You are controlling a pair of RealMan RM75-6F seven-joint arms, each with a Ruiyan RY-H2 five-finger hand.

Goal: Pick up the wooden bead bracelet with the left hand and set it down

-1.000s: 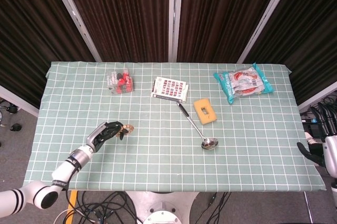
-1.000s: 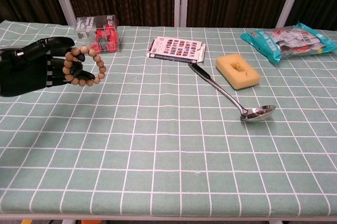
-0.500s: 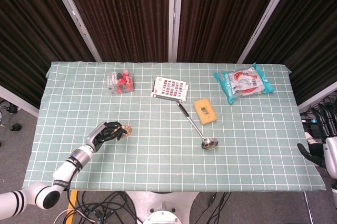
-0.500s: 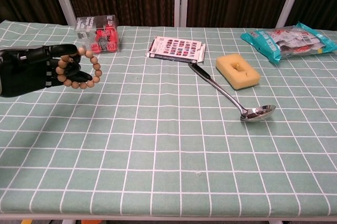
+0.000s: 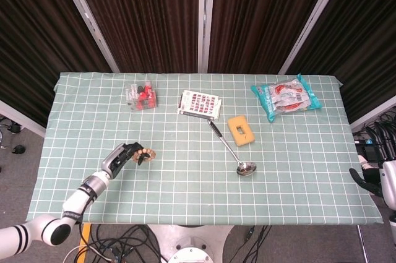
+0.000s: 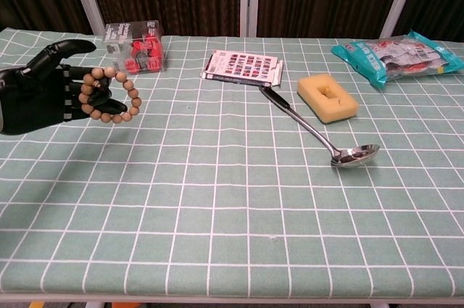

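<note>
The left hand (image 6: 36,98) sat at the left edge of the chest view, black fingers curled into the bracelet (image 6: 110,96), which hung as a ring of wooden beads off the fingertips; one finger stuck out straight above the loop toward the upper right. In the head view the same hand (image 5: 124,155) lay in the lower left of the frame over the green checked table (image 5: 185,195), with the bracelet (image 5: 147,153) at its right tip. The beads hung clear of the cloth.

The right hand (image 5: 371,182) showed only at the far right edge of the head view, off the table's right end, dark and partly cut off; whether its fingers were apart or together could not be told.

Along the top of the chest view lay a clear box (image 6: 133,46) with red contents at upper left, a flat card (image 6: 242,67) of small printed squares near the centre, and a teal packet (image 6: 395,54) at upper right. A yellow sponge (image 6: 327,97) lay right of centre, just beside the handle of a metal ladle (image 6: 319,129), whose bowl pointed to the lower right.
</note>
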